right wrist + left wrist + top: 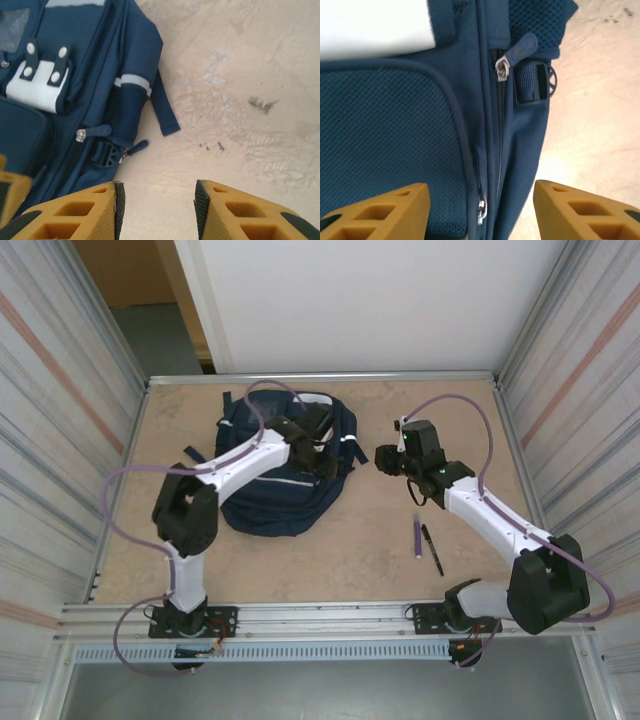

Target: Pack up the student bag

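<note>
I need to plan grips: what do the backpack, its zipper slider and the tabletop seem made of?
Backpack: navy woven fabric with mesh panels, matte. Zipper slider: likely metal, it glints silver. Tabletop: pale, mottled, matte; perhaps stone-look laminate or board.

The surface (400,570) is tan and mottled, with a thin metal frame around its edges. Ribbed, silvery walls rise along the left edge (60,390) and the right edge (590,360), each crossed by faint reddish stripes. A plain white panel (380,300) closes the far edge. Past the far left corner a gap shows a grey floor (160,335) and a brown board (120,270). A metal rail (330,618) runs along the near edge. Dark scuff marks (262,104) show on the surface. The light is even and soft.
</note>
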Action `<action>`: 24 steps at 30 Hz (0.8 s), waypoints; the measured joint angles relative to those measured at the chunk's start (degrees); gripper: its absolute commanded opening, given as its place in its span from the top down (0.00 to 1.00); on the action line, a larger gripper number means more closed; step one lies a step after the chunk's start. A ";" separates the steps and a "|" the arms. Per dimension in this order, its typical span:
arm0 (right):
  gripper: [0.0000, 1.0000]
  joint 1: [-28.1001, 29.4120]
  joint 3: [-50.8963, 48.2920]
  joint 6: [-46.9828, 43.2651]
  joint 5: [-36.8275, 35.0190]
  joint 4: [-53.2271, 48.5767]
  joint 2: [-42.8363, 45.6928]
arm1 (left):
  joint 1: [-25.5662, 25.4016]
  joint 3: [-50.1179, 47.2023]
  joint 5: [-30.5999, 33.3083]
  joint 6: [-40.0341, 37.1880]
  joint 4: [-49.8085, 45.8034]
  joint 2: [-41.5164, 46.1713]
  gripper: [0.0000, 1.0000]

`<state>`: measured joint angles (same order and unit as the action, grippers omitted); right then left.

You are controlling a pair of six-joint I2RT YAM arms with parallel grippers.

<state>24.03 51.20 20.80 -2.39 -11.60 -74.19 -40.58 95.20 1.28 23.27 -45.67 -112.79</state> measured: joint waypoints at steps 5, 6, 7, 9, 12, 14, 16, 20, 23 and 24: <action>0.58 -0.04 -0.68 0.20 5.66 -0.02 -1.81 | -1.55 5.62 6.56 2.12 -4.52 -5.09 0.48; 0.59 0.04 -0.68 0.20 7.06 -0.07 -2.43 | -1.73 5.99 7.80 2.62 -5.27 -5.40 0.51; 0.59 0.15 -0.68 0.20 7.91 -0.13 -2.84 | -1.81 6.19 8.96 3.02 -5.73 -5.53 0.54; 0.59 0.61 -0.76 0.17 9.64 -0.28 -3.37 | -1.81 6.43 10.86 3.98 -6.23 -5.64 0.68; 0.58 1.14 -0.81 0.02 11.76 -0.33 -3.39 | -1.60 6.43 10.71 4.55 -5.64 -5.73 0.87; 0.58 1.25 -0.81 -0.63 13.77 -0.39 -3.50 | -1.42 6.23 9.14 4.59 -4.61 -5.73 0.98; 0.57 1.25 -0.83 -2.21 16.83 -0.33 -4.00 | -1.07 5.09 7.58 4.85 -3.19 -5.60 1.00; 0.56 1.88 -2.58 -9.94 24.81 1.70 -5.95 | 1.20 0.66 1.66 4.87 1.16 -4.44 1.00; 0.56 5.27 -2.97 -17.92 27.89 1.49 -7.76 | 2.97 -2.93 -3.50 4.85 3.76 -1.42 1.00; 0.56 6.38 -3.98 -19.96 28.57 3.34 -7.76 | 3.50 -4.33 -5.05 4.85 4.20 0.17 1.00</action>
<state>30.41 47.22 0.84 26.17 -8.25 -81.95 -37.08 90.87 -3.77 28.12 -41.47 -112.62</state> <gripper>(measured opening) 0.443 0.049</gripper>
